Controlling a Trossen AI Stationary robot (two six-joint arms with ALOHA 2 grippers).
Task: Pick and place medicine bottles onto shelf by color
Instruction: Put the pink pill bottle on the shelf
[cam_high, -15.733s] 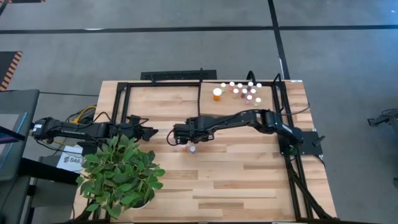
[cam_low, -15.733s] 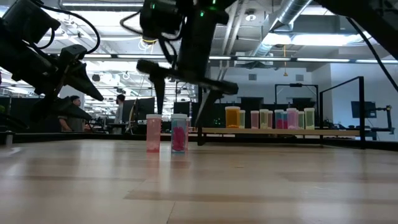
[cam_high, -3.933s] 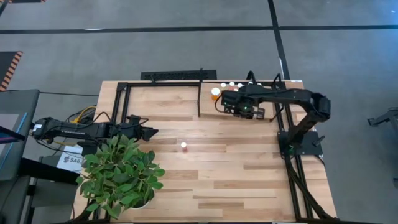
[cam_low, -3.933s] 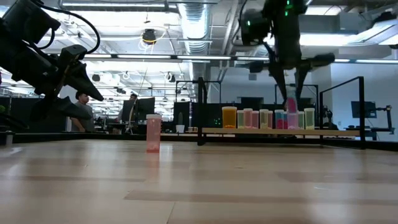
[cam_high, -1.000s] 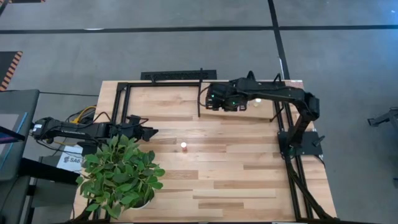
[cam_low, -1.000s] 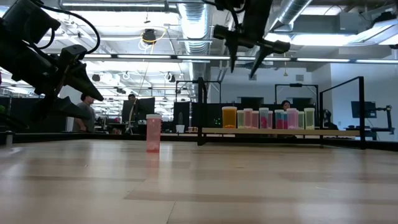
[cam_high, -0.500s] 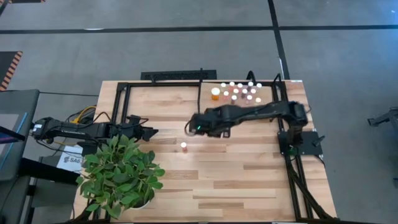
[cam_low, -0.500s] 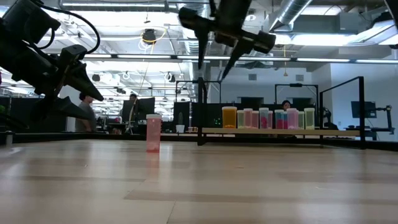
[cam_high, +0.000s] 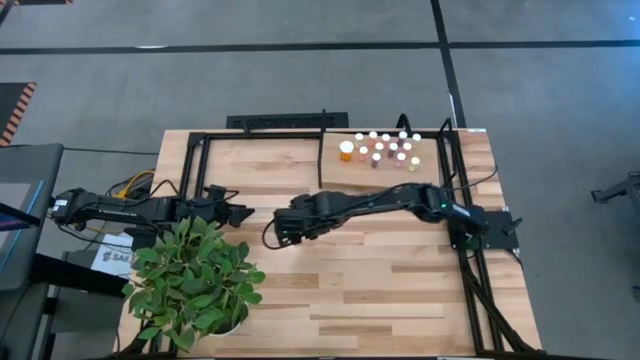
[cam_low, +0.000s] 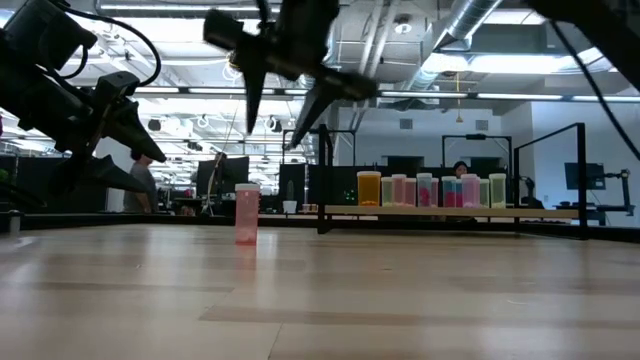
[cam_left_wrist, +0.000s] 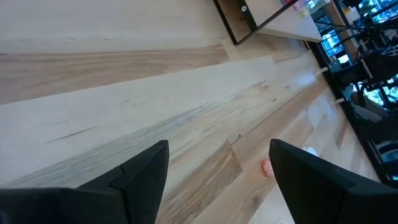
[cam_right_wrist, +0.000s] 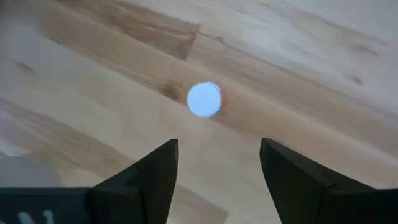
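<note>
One pink bottle stands alone on my wooden surface; the rest sit on the shelf. Right end effector hangs above it, fingers apart. Left end effector waits apart. Big office room behind.

Lone vial pink, white cap; larger bottle orange; shelf pale wood, black frame.

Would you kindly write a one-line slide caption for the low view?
Right tool, open, hangs above the lone pink vial; other vials line the shelf.
</note>
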